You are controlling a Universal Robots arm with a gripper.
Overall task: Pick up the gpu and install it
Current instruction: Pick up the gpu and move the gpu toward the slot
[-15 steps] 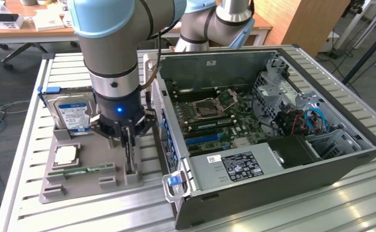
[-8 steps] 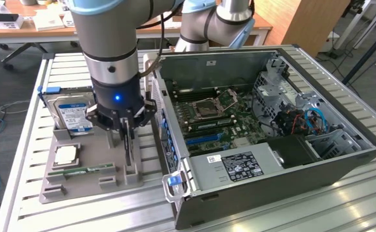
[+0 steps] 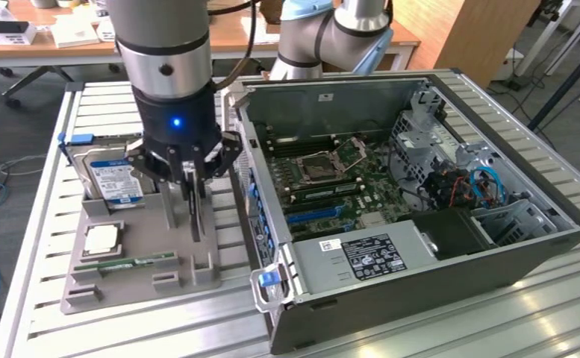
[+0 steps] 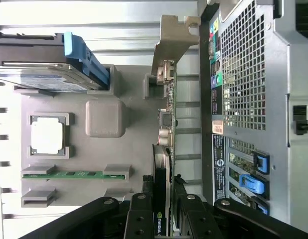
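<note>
The arm stands over the grey holder tray (image 3: 155, 242), which lies on the slatted metal surface (image 3: 33, 298) at about nine o'clock from the open computer case (image 3: 539, 250) in the exterior view. The tool (image 4: 162, 200) is set narrow, its black fingers (image 4: 140, 214) on either side of the gpu (image 4: 162, 169) and, as far as I can see from the wrist view, pressed against both faces of the card. The gpu is held on its edge above the tray's slot along the side nearest the case, with its silver bracket (image 4: 175, 35) at the end by the hard drive. That hard drive (image 3: 116, 176), with its blue-white label, sits upright at the tray's eleven o'clock corner. A square processor chip (image 3: 102, 239) rests in its pocket toward eight o'clock, and the narrow green memory stick (image 3: 126, 262) lies just past it, nearer the tray's front edge. Inside the case, the motherboard (image 3: 319, 179) lies exposed, with the power supply (image 3: 364, 253) at its six o'clock.
</note>
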